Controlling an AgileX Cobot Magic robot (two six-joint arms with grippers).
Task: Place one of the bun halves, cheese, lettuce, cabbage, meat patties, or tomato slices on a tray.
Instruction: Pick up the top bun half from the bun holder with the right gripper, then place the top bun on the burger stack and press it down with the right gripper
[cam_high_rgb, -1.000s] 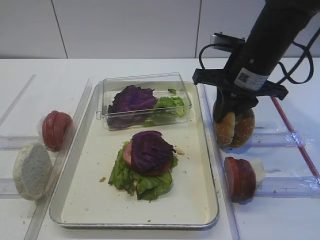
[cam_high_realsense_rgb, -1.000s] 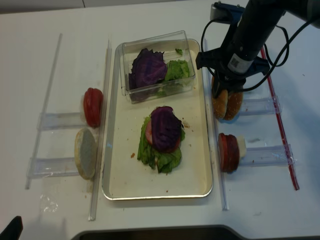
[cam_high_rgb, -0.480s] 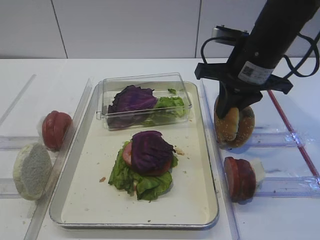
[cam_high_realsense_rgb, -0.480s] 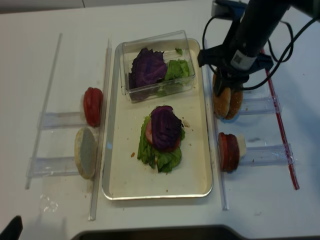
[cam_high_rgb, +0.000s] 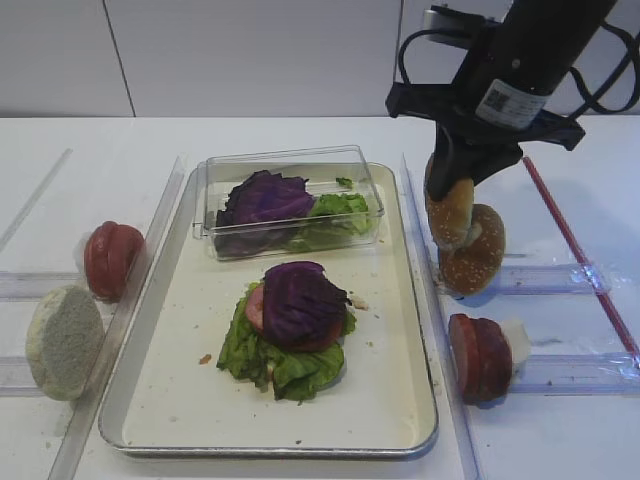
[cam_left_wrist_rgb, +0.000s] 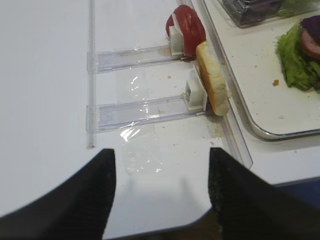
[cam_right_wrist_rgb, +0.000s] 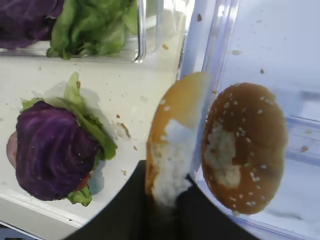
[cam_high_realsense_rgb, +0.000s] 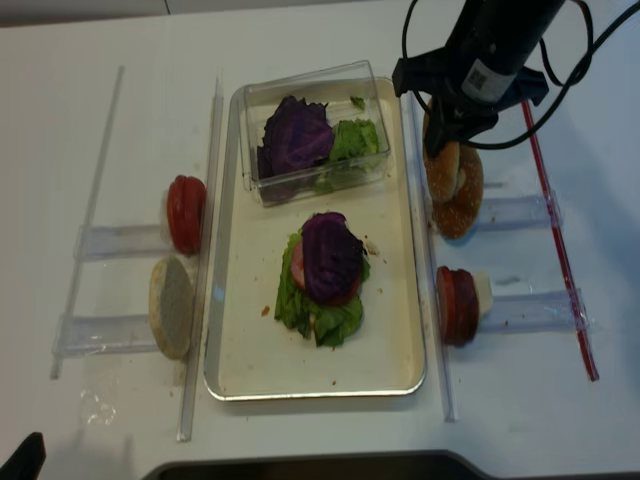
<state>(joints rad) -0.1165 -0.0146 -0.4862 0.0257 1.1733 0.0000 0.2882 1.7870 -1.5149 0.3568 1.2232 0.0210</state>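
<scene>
My right gripper is shut on a golden sesame bun half. It holds the bun on edge, lifted just above the clear rack, right of the tray's right rim. The cream tray carries a stack of green lettuce, a pink slice and purple cabbage on top. My left gripper hangs open over bare table at the front left, holding nothing.
A darker bun with a white torn patch stands in the right rack beside the held one. Red slices stand in the rack below it. A clear box of cabbage and lettuce sits at the tray's back. Tomato slices and a pale bun half stand in the left racks.
My right gripper has risen with the bun half, lifting it out of the rack and away from the darker bun, which stays put.
</scene>
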